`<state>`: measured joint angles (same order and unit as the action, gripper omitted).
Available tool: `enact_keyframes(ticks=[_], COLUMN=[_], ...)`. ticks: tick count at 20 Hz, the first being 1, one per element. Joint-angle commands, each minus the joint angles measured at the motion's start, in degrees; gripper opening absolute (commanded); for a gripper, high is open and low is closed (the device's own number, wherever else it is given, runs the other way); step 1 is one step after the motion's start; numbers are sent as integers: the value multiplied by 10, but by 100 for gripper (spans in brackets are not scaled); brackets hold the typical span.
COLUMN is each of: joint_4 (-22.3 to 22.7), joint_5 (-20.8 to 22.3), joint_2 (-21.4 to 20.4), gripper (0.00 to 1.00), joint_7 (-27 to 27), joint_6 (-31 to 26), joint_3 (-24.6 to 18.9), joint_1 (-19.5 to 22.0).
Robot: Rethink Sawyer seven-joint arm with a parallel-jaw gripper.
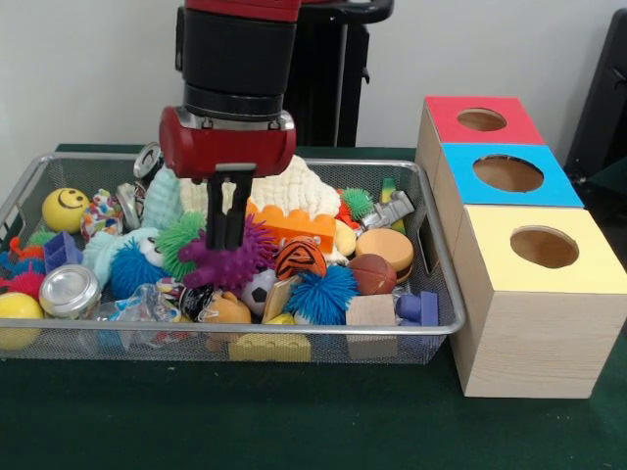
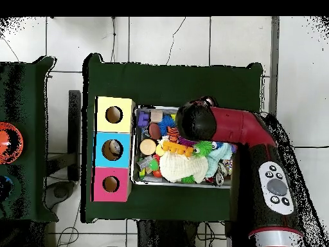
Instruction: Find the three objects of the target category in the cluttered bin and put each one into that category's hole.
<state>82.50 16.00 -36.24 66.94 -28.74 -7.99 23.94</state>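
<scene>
The pincer (image 1: 228, 240) hung above the wire bin (image 1: 431, 211), its fingers close together and held over the purple spiky toy (image 1: 230, 264) near the bin's middle; whether they gripped it I cannot tell. Three holed boxes (image 1: 519, 284) sat right of the bin on the bench (image 1: 294, 421).

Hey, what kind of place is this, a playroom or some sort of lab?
Most likely a robotics lab. A robot arm works over a wire bin heaped with toys, beside a wooden sorting box with three coloured holes, on a green-covered table over tiled floor.

Hand (image 1: 228, 240) over purple spiky toy (image 1: 233, 262) in bin (image 1: 431, 245)
</scene>
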Motion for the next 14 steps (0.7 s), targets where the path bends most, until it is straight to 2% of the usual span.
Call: enact_keyframes(ticks=[1,6,9,12,14], joint_4=[30,40,59,66,64], joint_5=[-28,-44,-61,-84,-109], joint_2=[49,83,86,89,90], gripper=[0,0,0,0,0], joint_7=[110,159,190,207,237], joint_6=[1,88,119,127,121], joint_3=[-2,7,15,23,51], joint_1=[35,49,49,47,27])
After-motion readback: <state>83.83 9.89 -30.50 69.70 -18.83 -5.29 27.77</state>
